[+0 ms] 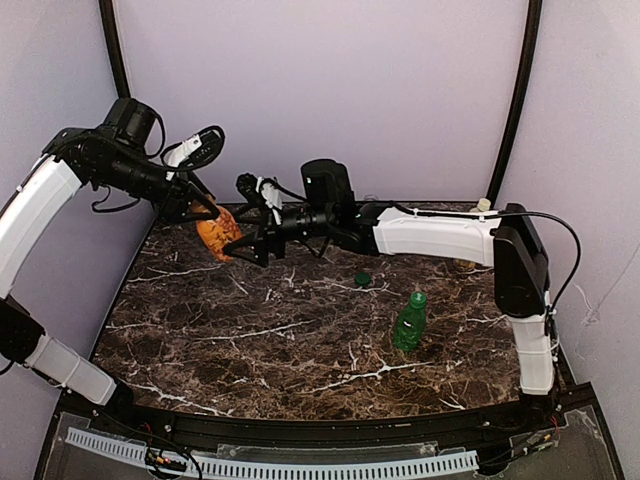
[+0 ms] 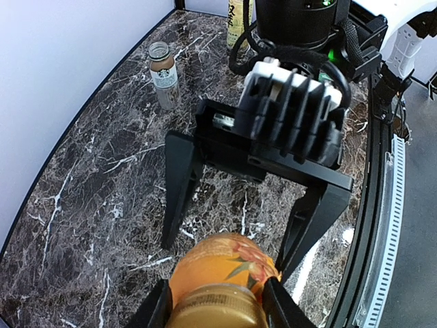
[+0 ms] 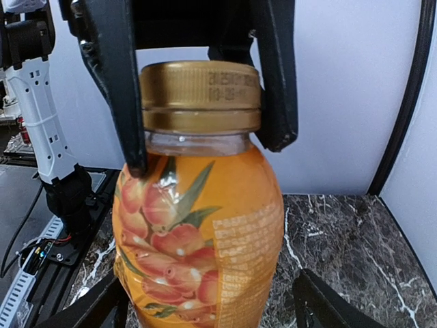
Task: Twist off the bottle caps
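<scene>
The tan-gold cap [image 3: 199, 92] sits on an orange bottle [image 3: 198, 232]. The bottle is held up in the air over the far left of the surface [image 1: 250, 340]. Its picture label hides what is inside. The left gripper [image 3: 207, 152] has its jaws shut tight on that cap. The right gripper [image 2: 231, 253] has its jaws open, one on each side of the bottle's body.

The dark green cap [image 1: 362, 279] lies loose near the middle of the surface. The bright green cap [image 1: 418, 298] is on a green bottle [image 1: 408, 328] standing to its right and nearer.

Only the left wrist view shows a small bottle [image 2: 164, 78] with no cap. I cannot tell what is in it.
</scene>
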You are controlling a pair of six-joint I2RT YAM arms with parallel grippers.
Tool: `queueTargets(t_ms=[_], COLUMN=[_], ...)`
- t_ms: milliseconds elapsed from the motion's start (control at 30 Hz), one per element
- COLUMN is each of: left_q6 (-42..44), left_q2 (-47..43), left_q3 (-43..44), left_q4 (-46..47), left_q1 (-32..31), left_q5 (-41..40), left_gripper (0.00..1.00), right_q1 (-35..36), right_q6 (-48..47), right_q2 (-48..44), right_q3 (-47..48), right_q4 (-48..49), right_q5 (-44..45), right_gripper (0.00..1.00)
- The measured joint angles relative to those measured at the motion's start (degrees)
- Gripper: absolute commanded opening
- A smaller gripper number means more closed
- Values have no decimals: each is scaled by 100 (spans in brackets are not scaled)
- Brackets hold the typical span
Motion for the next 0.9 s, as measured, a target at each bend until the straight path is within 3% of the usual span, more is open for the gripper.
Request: queueTargets(t_ms=[133,267,333,367,433,733,900], left_q6=[-15,-50,-63,-72,-105,-627,-1141], left_q2=[2,9,9,9,13,-345,-1794], left_q3=[42,122,138,140,149,28,-1862], left_q4=[9,-33,-37,-33,-9,476,1860], left_q1=[2,0,0,0,0,0,0], left_q5=[26,28,44,44,48,-7,227], left_gripper=[1,1,34,68,95,99,96], right_q1=[26,33,33,33,33,31,31], right_q6=[98,149,188,232,243,627,1095], right_q2=[59,66,66,66,66,-87,-365], right_q3=[57,57,57,57,57,-494,-870], right_q4=[63,133,175,181,212,979,1886], right_q5=[-168,-280,-308,-297,-304,-315,-490], right_gripper=[60,36,30,30,29,29,29])
